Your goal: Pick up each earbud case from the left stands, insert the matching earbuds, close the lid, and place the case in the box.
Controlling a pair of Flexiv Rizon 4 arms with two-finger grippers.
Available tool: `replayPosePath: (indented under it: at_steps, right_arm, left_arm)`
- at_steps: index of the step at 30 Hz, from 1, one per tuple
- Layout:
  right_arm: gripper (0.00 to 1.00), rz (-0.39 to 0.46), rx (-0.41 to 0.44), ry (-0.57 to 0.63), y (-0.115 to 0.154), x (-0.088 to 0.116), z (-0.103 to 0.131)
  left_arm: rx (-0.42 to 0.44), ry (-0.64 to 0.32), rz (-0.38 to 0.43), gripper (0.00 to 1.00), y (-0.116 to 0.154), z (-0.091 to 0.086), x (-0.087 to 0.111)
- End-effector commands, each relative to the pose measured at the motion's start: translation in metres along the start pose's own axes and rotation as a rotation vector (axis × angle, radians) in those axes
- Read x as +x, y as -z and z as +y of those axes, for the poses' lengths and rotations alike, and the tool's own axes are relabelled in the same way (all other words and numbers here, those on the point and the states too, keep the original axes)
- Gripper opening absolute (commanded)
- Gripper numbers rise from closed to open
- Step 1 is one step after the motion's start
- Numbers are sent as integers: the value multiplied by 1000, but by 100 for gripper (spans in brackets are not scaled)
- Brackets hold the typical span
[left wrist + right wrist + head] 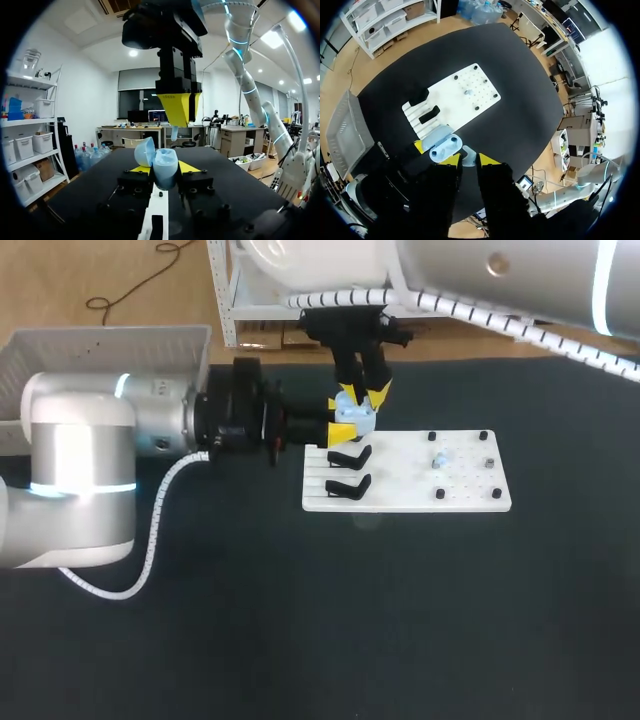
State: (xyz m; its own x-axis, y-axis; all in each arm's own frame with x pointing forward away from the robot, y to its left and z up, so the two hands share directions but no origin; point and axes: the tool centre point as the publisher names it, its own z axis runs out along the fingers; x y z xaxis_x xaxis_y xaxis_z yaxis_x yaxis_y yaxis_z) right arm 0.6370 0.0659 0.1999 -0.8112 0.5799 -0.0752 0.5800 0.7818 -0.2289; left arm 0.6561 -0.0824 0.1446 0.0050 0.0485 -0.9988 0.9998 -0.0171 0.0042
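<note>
Robotics lab bench. Left arm (80, 470) and right arm (500, 270), cable-wrapped, over a black table (400, 620). White drilled fixture plate (465, 498) carries black stands (348, 485).

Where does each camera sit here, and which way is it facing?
Head view: above and behind, looking down on the table; left arm and right arm show.
Left wrist view: on the left wrist, looking level across the table; left gripper holds the open earbud case.
Right wrist view: on the right wrist, looking straight down; right gripper pinches an earbud.
Shared: every view shows the case.
</note>
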Motion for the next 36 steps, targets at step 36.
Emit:
replayPosePath:
  at_steps: [36]
  right_arm:
    - [0, 38, 32, 12, -7, -2, 15]
  left_arm:
    - [-2, -2, -3, 0, 0, 0, 1]
